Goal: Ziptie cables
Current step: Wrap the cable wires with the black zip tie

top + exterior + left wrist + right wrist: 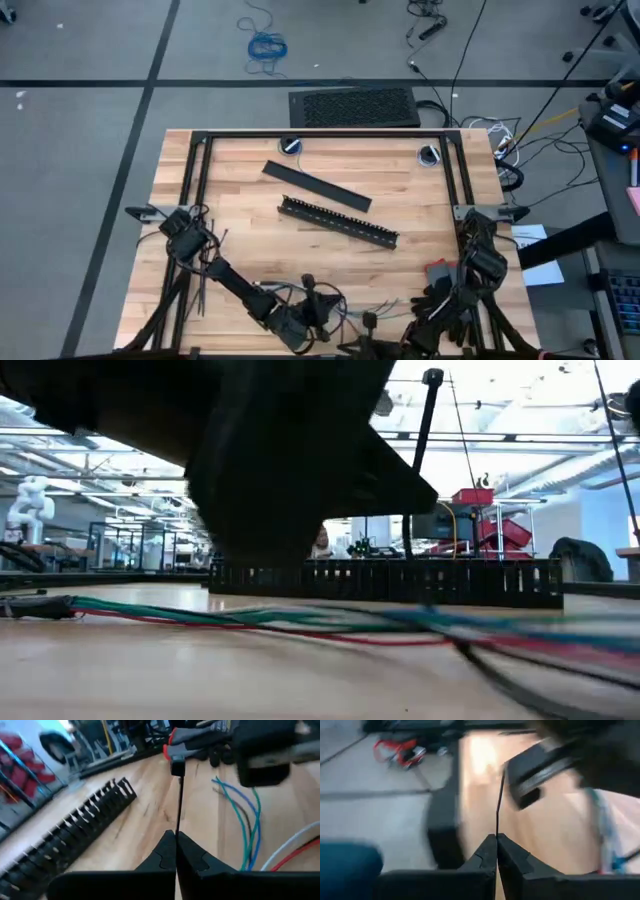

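Observation:
The cables (378, 306) lie loose on the wooden table near its front edge, between my two grippers. Their blue, green and grey strands (246, 820) are splayed, and they run across the low view (250, 617). My left gripper (176, 836) is shut on a thin black ziptie (178, 800) near the front edge (318, 312). My right gripper (496, 836) sits to the right of the cables (418, 335) and is shut on a thin black strip (499, 805). Whether both hold the same ziptie cannot be told. More zipties (203, 283) lie by the left arm. My left gripper pinches the ziptie between its two fingertips at one end (176, 831). The strip runs straight on past the fingers, along them. Its square head (178, 768) stands free at the other end, clear of the table. My right gripper pinches a thin black strip between its fingertips at the strip's near end (496, 831). The strip runs straight ahead along the fingers toward my other gripper (535, 775). Its other end is blurred.
A black slotted bar (340, 222) lies slantwise mid-table, with a flat black bar (315, 186) beyond it. A red and grey object (438, 271) lies by the right arm. A coiled blue cable (266, 45) and a dark mat (353, 107) lie on the floor beyond the table.

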`<state>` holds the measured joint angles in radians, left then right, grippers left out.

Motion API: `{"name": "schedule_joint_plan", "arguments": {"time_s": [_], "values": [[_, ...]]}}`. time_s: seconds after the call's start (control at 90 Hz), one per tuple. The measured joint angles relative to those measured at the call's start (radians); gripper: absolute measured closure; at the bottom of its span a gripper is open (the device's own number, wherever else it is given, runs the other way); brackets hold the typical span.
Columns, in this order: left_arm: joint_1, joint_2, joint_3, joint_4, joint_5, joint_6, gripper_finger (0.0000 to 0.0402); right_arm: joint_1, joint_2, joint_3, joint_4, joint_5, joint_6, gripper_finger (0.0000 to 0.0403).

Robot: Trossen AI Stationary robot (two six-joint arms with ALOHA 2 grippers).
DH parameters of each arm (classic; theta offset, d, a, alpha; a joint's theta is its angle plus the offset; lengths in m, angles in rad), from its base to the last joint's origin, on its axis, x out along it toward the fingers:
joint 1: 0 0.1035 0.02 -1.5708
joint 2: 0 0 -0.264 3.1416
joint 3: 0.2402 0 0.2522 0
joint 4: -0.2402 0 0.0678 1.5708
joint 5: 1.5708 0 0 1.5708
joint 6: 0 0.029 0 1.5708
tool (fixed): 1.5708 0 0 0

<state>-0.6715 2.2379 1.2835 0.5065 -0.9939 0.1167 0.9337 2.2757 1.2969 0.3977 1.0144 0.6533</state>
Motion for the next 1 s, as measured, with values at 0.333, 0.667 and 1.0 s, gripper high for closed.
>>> {"name": "schedule_joint_plan", "arguments": {"time_s": [0.333, 0.667, 1.0], "values": [[-0.008, 0.0, 0.0, -0.002, -0.022, 0.158, 0.0402, -0.026, -0.002, -0.305, 0.711, -0.047, 0.029, 0.0403], [-0.01, 0.0, 0.0, 0.0, -0.018, 0.29, 0.0402, -0.084, -0.002, -0.391, 0.917, -0.211, 0.003, 0.0403], [-0.011, 0.0, 0.0, -0.001, -0.018, 0.292, 0.0401, -0.093, -0.002, -0.384, 0.91, -0.232, -0.008, 0.0403]]}}
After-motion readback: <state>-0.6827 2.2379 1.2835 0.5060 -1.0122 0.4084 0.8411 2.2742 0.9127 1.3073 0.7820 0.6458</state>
